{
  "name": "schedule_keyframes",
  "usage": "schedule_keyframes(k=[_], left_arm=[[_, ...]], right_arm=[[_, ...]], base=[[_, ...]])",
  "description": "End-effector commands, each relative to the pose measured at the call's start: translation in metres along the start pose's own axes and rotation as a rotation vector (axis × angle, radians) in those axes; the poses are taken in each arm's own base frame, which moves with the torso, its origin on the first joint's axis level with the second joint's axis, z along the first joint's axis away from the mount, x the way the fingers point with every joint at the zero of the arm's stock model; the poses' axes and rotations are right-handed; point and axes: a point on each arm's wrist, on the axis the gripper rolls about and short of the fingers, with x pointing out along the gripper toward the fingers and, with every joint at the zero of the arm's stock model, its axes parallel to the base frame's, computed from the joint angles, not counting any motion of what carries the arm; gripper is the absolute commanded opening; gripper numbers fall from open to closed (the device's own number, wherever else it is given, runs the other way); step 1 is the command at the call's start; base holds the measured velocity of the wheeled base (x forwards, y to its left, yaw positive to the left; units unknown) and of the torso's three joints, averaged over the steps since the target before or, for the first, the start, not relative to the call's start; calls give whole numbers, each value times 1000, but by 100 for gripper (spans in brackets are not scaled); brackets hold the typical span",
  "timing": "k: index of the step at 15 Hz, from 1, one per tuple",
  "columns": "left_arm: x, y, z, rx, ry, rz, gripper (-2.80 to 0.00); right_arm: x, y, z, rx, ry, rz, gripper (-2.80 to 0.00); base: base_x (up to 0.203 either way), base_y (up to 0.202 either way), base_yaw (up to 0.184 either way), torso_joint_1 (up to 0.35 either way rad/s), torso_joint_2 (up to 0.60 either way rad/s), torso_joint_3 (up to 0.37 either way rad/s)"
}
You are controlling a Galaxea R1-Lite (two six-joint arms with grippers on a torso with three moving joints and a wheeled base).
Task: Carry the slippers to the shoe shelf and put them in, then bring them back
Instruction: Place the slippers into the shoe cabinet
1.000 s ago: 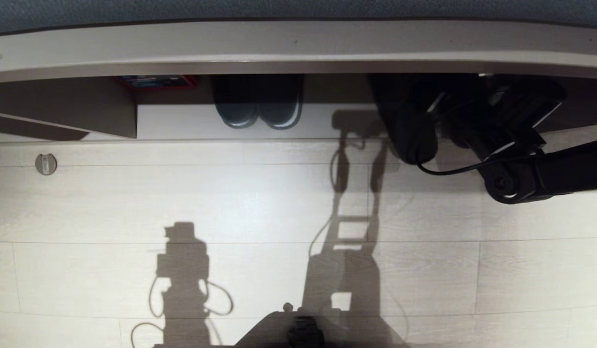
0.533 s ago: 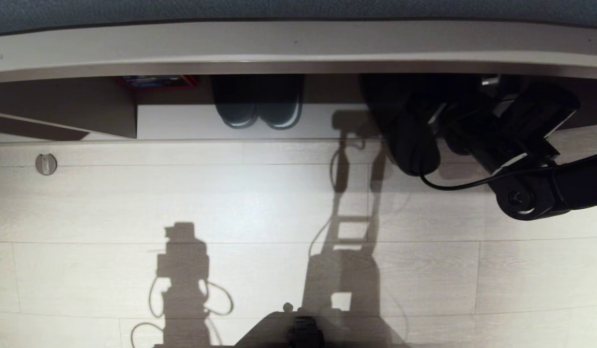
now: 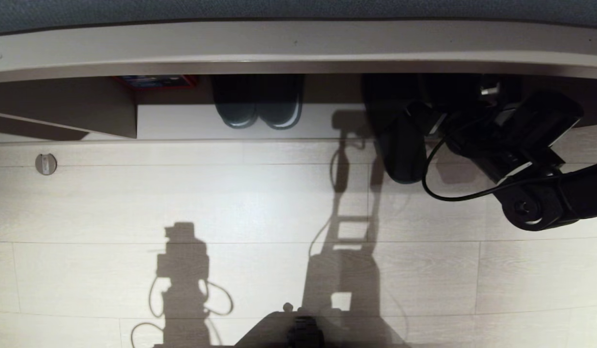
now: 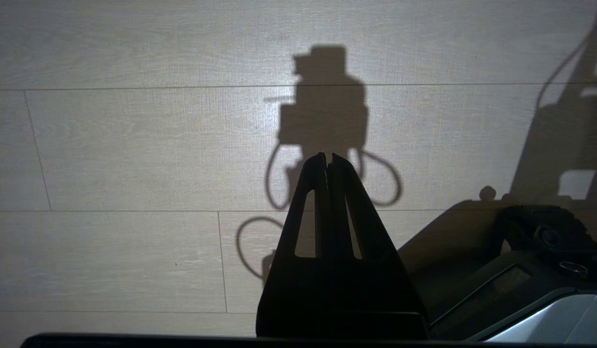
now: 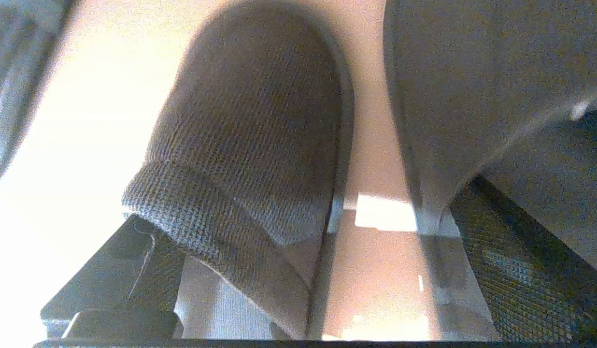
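1. Here, right gripper [image 3: 426, 118] at the shelf [image 3: 327, 121] mouth, spread wide, gripping nothing.
2. Slippers [image 3: 400, 150] at the shelf's right end: one heel out over the floor [image 3: 231, 203], the other deeper inside.
3. Left gripper [image 4: 327, 162] pressed together, empty, above the floor.
4. Closed-toe shoes [image 3: 257, 108] mid-shelf.
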Motion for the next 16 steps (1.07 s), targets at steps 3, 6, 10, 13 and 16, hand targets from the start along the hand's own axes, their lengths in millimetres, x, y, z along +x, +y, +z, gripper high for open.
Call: schedule_keyframes(k=[3, 6, 10, 13, 16], left_arm=[[0, 0, 0, 0, -2, 1, -280], [0, 0, 0, 0, -2, 1, -280], [0, 0, 0, 0, -2, 1, -280], [0, 0, 0, 0, -2, 1, -280], [0, 0, 0, 0, 0, 1, -280]], right_arm=[[-6, 2, -11, 9, 38, 45, 0], [-9, 2, -13, 10, 31, 94, 0], [-10, 1, -11, 5, 26, 90, 0], [-16, -1, -18, 6, 59, 140, 0], [-21, -3, -27, 10, 91, 168, 0]], base=[[0, 0, 0, 0, 0, 0], [0, 0, 0, 0, 0, 0], [0, 0, 0, 0, 0, 0], [0, 0, 0, 0, 0, 0], [0, 0, 0, 0, 0, 0]])
